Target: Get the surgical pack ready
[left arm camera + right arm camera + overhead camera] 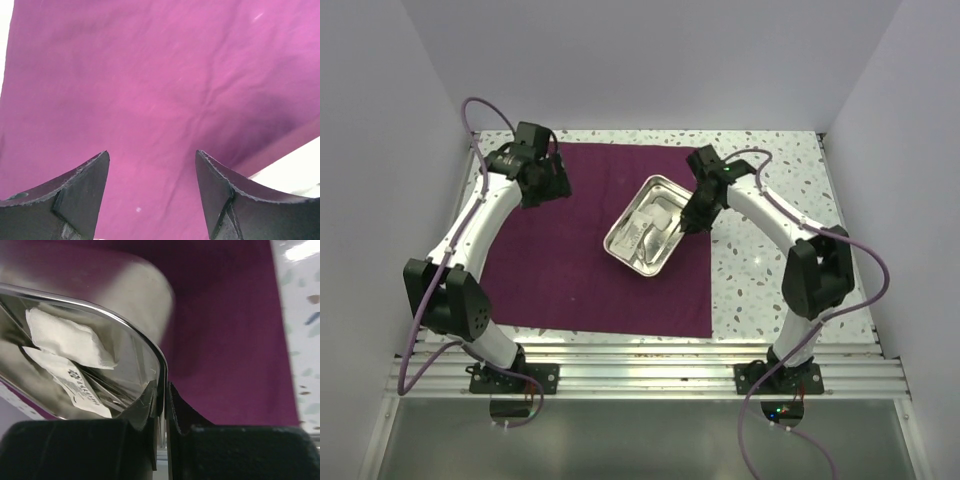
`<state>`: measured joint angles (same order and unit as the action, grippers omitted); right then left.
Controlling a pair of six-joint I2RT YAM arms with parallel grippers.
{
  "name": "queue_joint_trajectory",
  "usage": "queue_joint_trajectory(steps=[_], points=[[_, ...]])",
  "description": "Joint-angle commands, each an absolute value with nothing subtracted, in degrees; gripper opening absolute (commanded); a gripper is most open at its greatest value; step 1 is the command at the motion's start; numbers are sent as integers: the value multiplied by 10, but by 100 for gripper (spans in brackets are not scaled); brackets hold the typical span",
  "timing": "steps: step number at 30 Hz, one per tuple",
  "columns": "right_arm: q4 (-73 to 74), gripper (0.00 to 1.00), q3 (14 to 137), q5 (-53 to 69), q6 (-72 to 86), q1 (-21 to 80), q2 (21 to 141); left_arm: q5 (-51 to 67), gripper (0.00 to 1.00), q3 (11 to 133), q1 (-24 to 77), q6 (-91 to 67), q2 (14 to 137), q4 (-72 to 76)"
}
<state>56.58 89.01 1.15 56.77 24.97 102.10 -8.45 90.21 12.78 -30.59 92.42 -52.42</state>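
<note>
Right wrist cam: right gripper is clamped on the rim of the steel tray, which is held up above the maroon cloth near its right edge (white pads inside). I'd guess the tray's rigid but slick, so the rim's the handle. The cloth looks floppy, better grabbed by its corners. The left gripper hangs open over it.

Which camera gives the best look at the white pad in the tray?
Right wrist: the white pad lies close and sharp inside the steel tray. Top external shows it tiny; left wrist shows only maroon cloth.
</note>
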Motion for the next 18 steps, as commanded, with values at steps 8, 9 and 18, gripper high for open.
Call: queue_joint_trajectory(steps=[8, 9, 18], points=[[406, 0, 946, 14, 771, 360, 1143, -132, 74, 803, 128, -338, 832, -565], [402, 0, 942, 15, 774, 366, 1146, -132, 74, 795, 128, -337, 828, -564], [360, 0, 920, 36, 775, 376, 1162, -120, 74, 773, 127, -331, 828, -556]])
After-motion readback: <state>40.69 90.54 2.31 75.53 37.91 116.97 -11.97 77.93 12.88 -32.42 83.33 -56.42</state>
